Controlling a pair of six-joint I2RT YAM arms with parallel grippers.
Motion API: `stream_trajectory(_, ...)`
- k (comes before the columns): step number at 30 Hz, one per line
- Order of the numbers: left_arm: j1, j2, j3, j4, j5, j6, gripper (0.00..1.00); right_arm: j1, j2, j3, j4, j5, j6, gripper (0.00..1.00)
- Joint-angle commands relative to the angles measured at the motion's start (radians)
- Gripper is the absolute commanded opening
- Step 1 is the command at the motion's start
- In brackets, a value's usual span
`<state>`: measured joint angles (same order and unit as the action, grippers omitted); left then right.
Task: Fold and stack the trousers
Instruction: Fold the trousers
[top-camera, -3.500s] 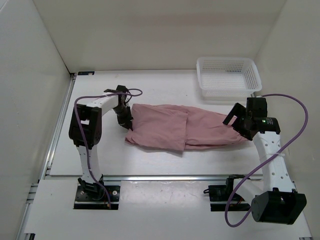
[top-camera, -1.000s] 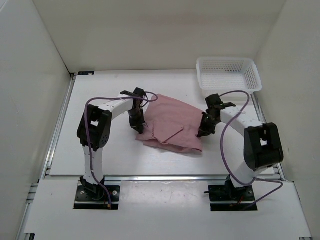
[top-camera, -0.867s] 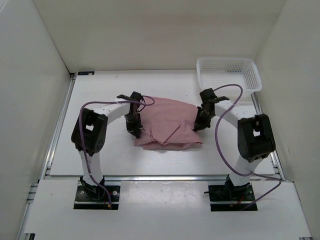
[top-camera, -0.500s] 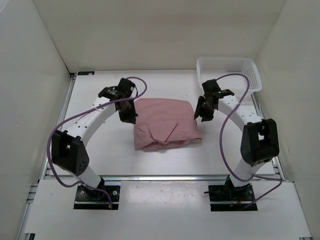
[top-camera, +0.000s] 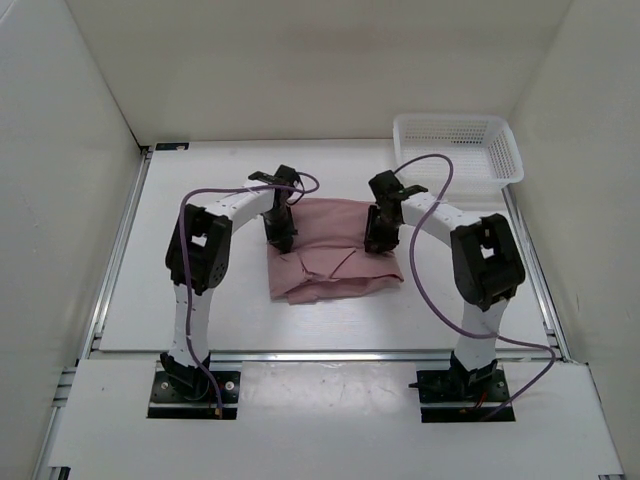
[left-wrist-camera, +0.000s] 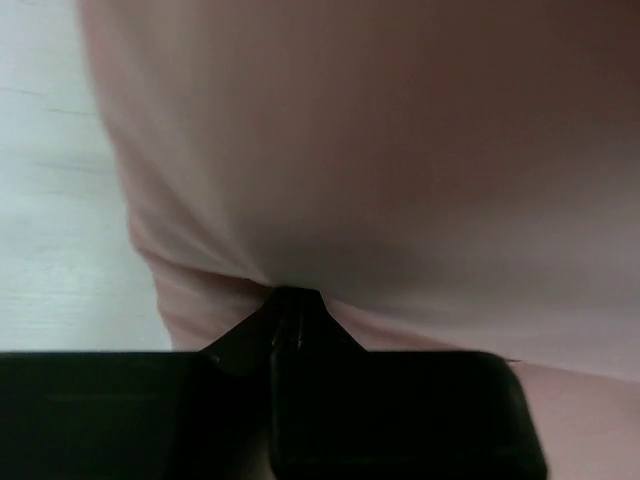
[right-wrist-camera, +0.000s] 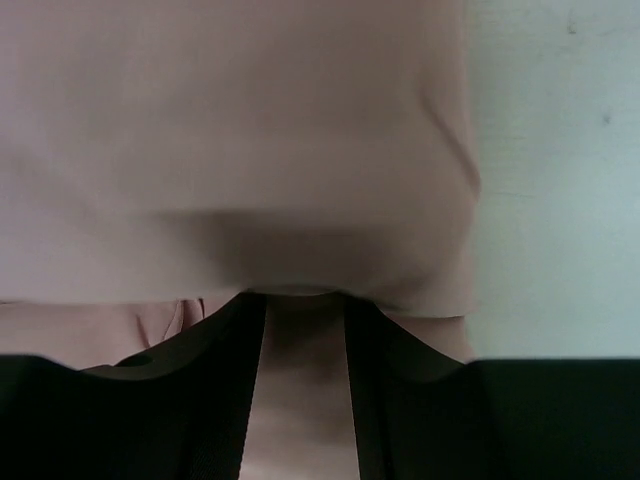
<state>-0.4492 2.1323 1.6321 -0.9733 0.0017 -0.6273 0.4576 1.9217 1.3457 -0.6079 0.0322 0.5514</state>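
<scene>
My left tool (top-camera: 283, 240) sits at the middle of the left edge of the trousers (top-camera: 335, 255), its arm curving in from the left side of the surface (top-camera: 330, 325). In the left wrist view, its fingers (left-wrist-camera: 250, 340) are pressed together with no gap between them, and a pinch of the pink cloth is caught at their tip, so this tool is closed on the fabric. There the cloth spreads up and away from the tip as a smooth sheet, with bare white surface showing to its left. The trousers lie in the middle of the surface between my two tools, folded into a compact, roughly square bundle. The far part is flat, while the near edge is creased and uneven, with a few overlapping flaps. My right tool (top-camera: 377, 240) is near the middle of the right edge of the bundle, touching or just over the cloth. From its wrist camera, its fingers (right-wrist-camera: 210, 380) stand apart with a clear gap between them, about a third open. A fold of the cloth lies across their tips and pink shows in the gap, but I cannot tell whether they press on it. Beyond the right arm, in the far right corner of the surface and well apart from the trousers, stands a white mesh basket (top-camera: 450, 186).
</scene>
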Motion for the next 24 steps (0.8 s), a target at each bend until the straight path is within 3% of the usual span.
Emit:
stream_trajectory(1, -0.006, -0.049, 0.035, -0.050, -0.067, 0.029, 0.10, -0.008, -0.076, -0.010, -0.039, 0.025, 0.027, 0.43)
stream_trajectory(4, -0.006, -0.087, 0.170, -0.132, -0.147, 0.089, 0.14, -0.008, -0.270, 0.003, -0.090, 0.059, 0.027, 0.47)
stream_trajectory(6, -0.006, -0.121, 0.319, -0.229, -0.158, 0.112, 0.18, -0.008, -0.344, 0.045, -0.133, 0.110, 0.018, 0.56)
stream_trajectory(7, -0.006, -0.136, 0.365, -0.255, -0.169, 0.121, 0.26, -0.008, -0.410, 0.061, -0.177, 0.141, 0.006, 0.78)
stream_trajectory(10, -0.006, -0.234, 0.469, -0.286, -0.140, 0.140, 0.51, -0.031, -0.530, 0.096, -0.245, 0.257, -0.014, 0.99)
stream_trajectory(11, -0.006, -0.268, 0.469, -0.286, -0.129, 0.140, 0.70, -0.031, -0.559, 0.096, -0.257, 0.290, -0.015, 0.99)
stream_trajectory(12, -0.006, -0.300, 0.469, -0.286, -0.129, 0.140, 0.77, -0.058, -0.588, 0.096, -0.271, 0.319, -0.015, 0.99)
stream_trajectory(19, -0.006, -0.702, 0.227, -0.246, -0.201, 0.095, 0.79, -0.189, -0.820, 0.023, -0.360, 0.485, -0.077, 0.99)
stream_trajectory(24, 0.059, -0.906, 0.059, -0.202, -0.235, 0.077, 0.83, -0.218, -0.935, -0.060, -0.348, 0.499, -0.114, 0.99)
